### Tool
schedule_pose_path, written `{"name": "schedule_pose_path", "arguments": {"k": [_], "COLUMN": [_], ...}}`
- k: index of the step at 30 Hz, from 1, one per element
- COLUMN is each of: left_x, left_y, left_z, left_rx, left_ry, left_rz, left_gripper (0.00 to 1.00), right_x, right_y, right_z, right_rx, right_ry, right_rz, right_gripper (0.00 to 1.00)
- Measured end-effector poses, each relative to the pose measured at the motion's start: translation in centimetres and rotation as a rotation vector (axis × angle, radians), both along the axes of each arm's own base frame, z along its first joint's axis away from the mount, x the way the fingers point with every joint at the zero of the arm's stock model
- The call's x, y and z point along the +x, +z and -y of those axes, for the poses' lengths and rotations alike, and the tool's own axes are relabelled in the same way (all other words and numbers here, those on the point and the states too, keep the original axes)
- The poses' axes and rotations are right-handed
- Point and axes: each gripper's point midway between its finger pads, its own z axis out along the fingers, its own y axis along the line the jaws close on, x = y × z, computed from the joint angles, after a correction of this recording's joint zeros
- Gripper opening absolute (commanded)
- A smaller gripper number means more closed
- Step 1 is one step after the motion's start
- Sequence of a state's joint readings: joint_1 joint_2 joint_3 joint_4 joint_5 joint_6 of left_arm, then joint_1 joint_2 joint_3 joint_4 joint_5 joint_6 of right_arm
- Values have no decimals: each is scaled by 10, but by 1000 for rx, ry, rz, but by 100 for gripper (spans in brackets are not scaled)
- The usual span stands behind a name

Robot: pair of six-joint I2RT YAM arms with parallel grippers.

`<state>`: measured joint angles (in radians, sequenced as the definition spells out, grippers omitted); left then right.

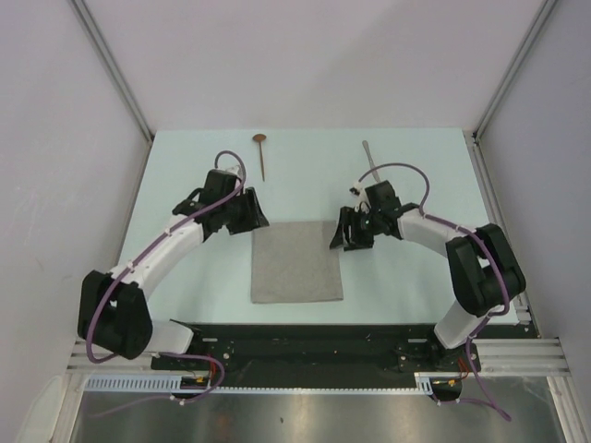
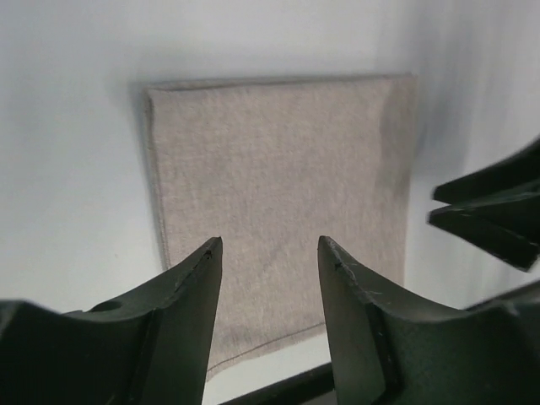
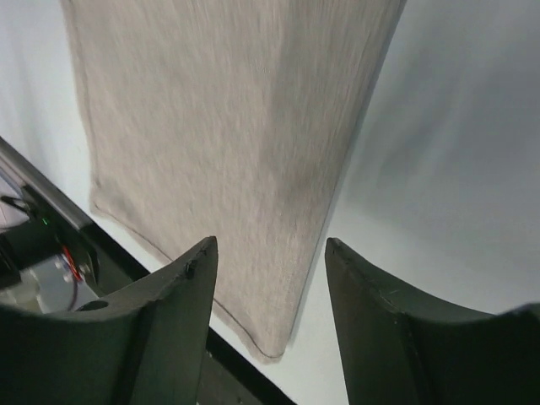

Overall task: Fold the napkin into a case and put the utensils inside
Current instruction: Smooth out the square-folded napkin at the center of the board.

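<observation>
Top external: your napkin (image 1: 297, 262) lies flat between left and right jaws, both parted, empty; spoon (image 1: 262, 157), knife (image 1: 369, 159) beyond.

No legible text or markings

The napkin (image 3: 219, 152) is blurred and cut off at the right wrist view's top edge.

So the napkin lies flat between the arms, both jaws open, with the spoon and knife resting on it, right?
No: the top view shows the spoon and knife on the table beyond the napkin, not touching it. The rest holds.
</observation>
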<state>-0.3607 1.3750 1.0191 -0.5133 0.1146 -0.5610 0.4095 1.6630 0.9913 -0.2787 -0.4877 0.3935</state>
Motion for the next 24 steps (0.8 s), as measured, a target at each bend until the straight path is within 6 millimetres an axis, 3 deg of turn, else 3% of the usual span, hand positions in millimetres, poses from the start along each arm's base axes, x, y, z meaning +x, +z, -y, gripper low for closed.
{"name": "schedule_pose_path", "arguments": {"k": [3, 6, 11, 18, 24], "left_x": [-12, -23, -27, -37, -19], "left_y": [-5, -23, -41, -56, -64], "left_z": [12, 23, 54, 127, 188], "left_rx": [-59, -100, -195, -343, -441], "left_ry": [-71, -119, -206, -358, -425], "left_rz": [-11, -74, -144, -236, -255], "left_gripper": [47, 44, 41, 27, 14], "right_x": [-40, -71, -89, -105, -119], "right_y": [-27, -38, -38, -43, -44], "right_z": [-1, 0, 1, -2, 0], "right_rx": [-12, 13, 74, 160, 216], "right_ry": [48, 67, 66, 58, 38], "right_rz": [-84, -150, -143, -155, -160], "right_gripper": [58, 57, 51, 43, 42]}}
